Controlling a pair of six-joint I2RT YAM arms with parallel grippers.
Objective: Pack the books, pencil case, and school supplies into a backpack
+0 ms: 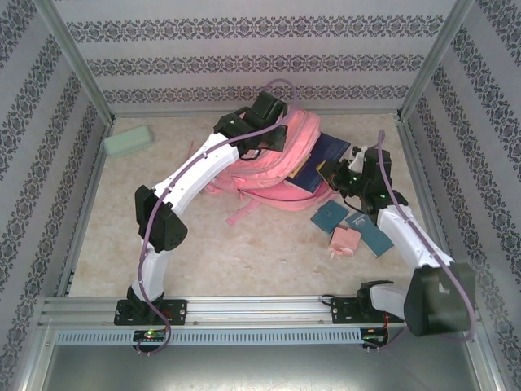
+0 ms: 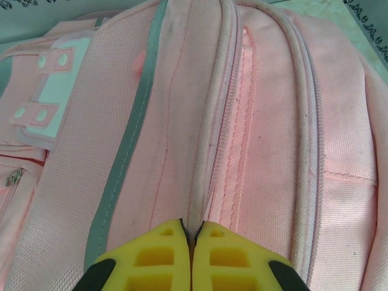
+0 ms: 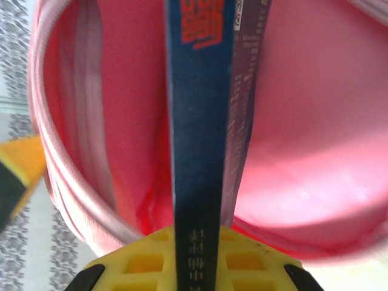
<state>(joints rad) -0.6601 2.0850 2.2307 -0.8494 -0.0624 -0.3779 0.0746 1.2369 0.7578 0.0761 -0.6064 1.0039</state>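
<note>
two arms meet at the backpack (image 1: pixel 281 159), which lies toward the back of the table (image 1: pixel 203 244) (its open mouth faces the right arm); the left gripper (image 2: pixel 191 235) sits on the bag's upper side, its yellow pads (image 2: pixel 159 257) pressed together on a thin ridge of pink fabric that runs beside a zip line; the right gripper (image 3: pixel 195 248) pinches a navy book (image 3: pixel 197 139) edge-on between narrow fingers, and the book's far end reaches into the bag's deep-pink opening, with the rim of the mouth curving round it; the pencil case (image 1: pixel 129 141) lies well apart from all this, near the back left corner; two teal pads (image 1: pixel 328 216) lie flat on the table just in front of the backpack, near the right arm; the pink block (image 1: pixel 346 240) sits among them, just beside the nearest pad.
</note>
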